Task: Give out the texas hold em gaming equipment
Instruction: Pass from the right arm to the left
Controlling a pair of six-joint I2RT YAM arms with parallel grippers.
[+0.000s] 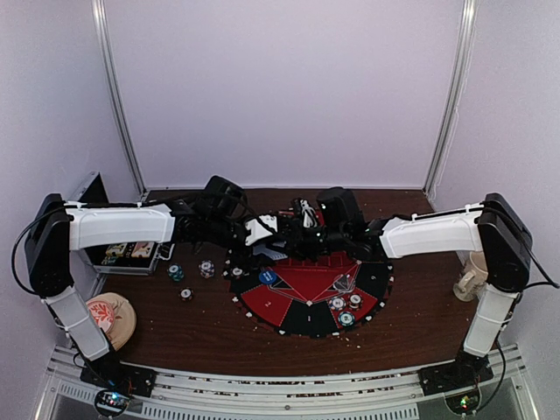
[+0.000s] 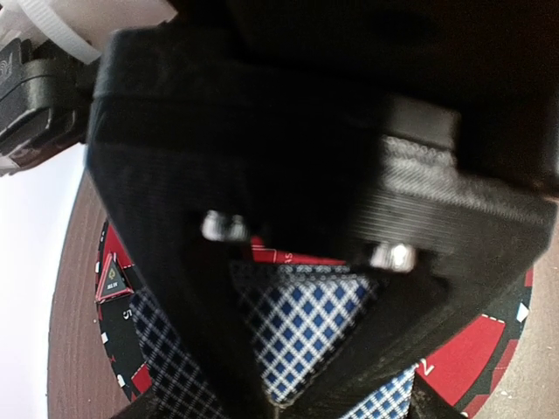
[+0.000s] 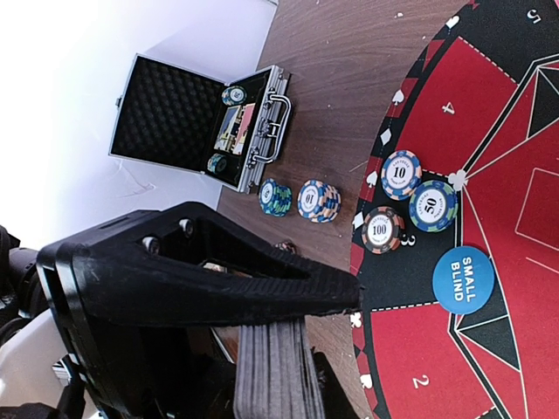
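Note:
My left gripper (image 1: 282, 234) and right gripper (image 1: 304, 234) meet above the far edge of the round mat (image 1: 289, 306). In the left wrist view my left gripper (image 2: 279, 403) is shut on a blue-and-white checked playing card (image 2: 306, 332). In the right wrist view my right gripper (image 3: 314, 319) is shut on a deck of cards (image 3: 275, 371), seen edge on. Three chips marked 10 (image 3: 400, 175), 50 (image 3: 434, 205) and 100 (image 3: 383, 230) lie on the mat's rim beside a blue "small blind" disc (image 3: 463, 279). Two chip stacks (image 3: 297, 199) stand on the table.
An open metal case (image 1: 122, 254) sits at the left, also seen in the right wrist view (image 3: 201, 122). More chips (image 1: 347, 308) and a clear disc (image 1: 344, 283) lie on the mat's right side. A leaf-patterned dish (image 1: 109, 317) is near left; a beige object (image 1: 472, 276) is far right.

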